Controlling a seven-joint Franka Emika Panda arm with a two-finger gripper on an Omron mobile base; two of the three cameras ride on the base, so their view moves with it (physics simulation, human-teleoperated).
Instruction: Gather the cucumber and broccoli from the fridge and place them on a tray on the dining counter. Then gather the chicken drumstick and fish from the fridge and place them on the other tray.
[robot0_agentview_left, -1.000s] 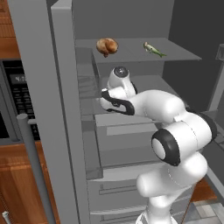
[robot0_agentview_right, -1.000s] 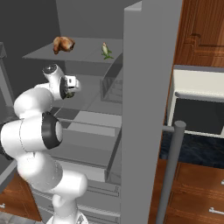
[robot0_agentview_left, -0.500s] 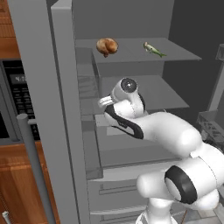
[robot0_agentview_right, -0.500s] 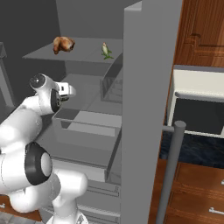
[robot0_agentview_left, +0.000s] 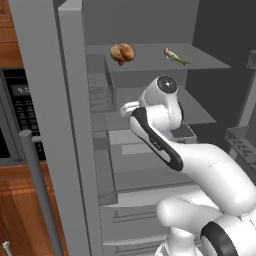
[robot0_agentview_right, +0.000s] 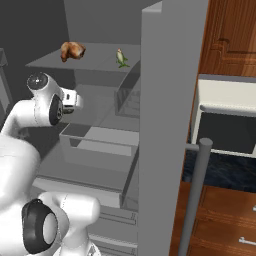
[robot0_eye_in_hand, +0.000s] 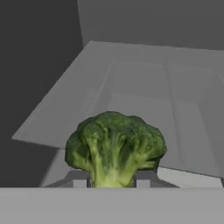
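The pincer (robot0_eye_in_hand: 109, 180) pinched the broccoli (robot0_eye_in_hand: 115, 146) inside the fridge (robot0_agentview_left: 55, 125); drumstick (robot0_agentview_left: 122, 53) and fish (robot0_agentview_left: 176, 56) lay shelved, not yet gathered.

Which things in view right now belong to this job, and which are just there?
Job:
broccoli, gripped by the gripper
drumstick on the top fridge shelf
fish on the same shelf

Just there:
oven left of the fridge
wooden cabinets
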